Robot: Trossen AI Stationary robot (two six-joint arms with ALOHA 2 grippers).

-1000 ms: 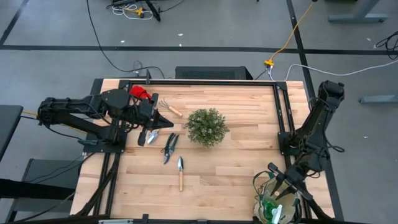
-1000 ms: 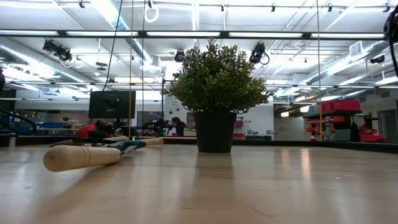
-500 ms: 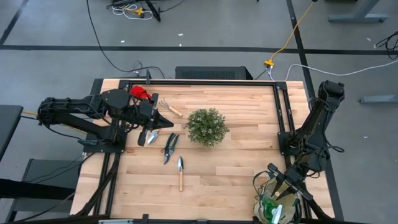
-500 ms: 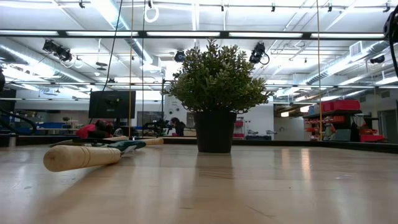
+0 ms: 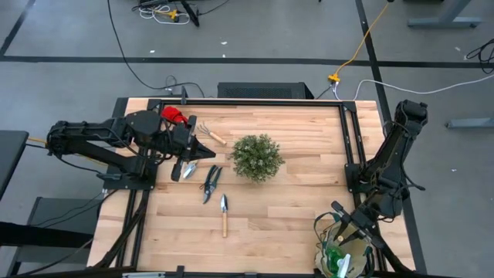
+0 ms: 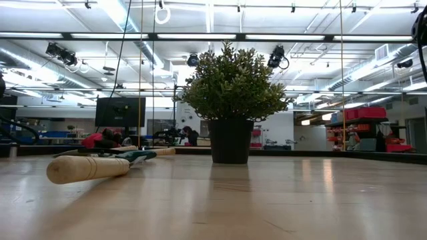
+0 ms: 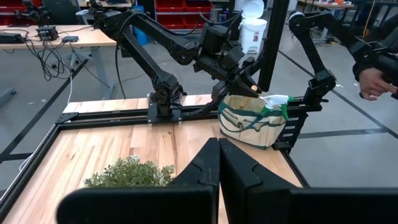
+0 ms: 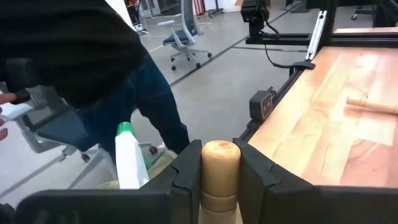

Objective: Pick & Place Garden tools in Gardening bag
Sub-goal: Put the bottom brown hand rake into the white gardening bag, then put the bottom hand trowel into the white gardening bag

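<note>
A wooden tool handle (image 8: 219, 167) is clamped between the fingers (image 8: 186, 177) of the right gripper (image 5: 345, 228), which is held over the gardening bag (image 5: 340, 251) at the front right corner of the table (image 5: 309, 147); only the rounded butt of the handle is seen in the right wrist view, so what kind of tool it belongs to cannot be told. The beige, green-trimmed bag is seen standing on the tabletop in that corner, with a white and green spray bottle (image 8: 129, 163) standing up out of it just beside the gripped handle. Over on the left side, the left gripper (image 5: 202, 150) is held above the table with its fingers (image 7: 202, 168) pressed together and nothing between them, pointed toward the potted plant (image 5: 256, 157) that stands near the middle of the table. The rest of the tools are laid out near the left edge: red gloves (image 5: 174, 116) are found at the far left corner, a small hand rake (image 5: 209, 132) lies just beside them, a trowel (image 5: 187, 168) with a silvery blade is partly covered by the left arm, dark-handled pruning shears (image 5: 210, 182) lie between that trowel and the plant, and a second, wooden-handled trowel (image 5: 224, 214) is set nearer the front edge, apart from the others. In the low view a wooden handle (image 6: 87, 167) is seen lying flat on the tabletop to the side of the plant's dark pot (image 6: 231, 141). A person in dark clothing (image 8: 93, 62) is seen standing beyond the table's front edge, close to the bag.
</note>
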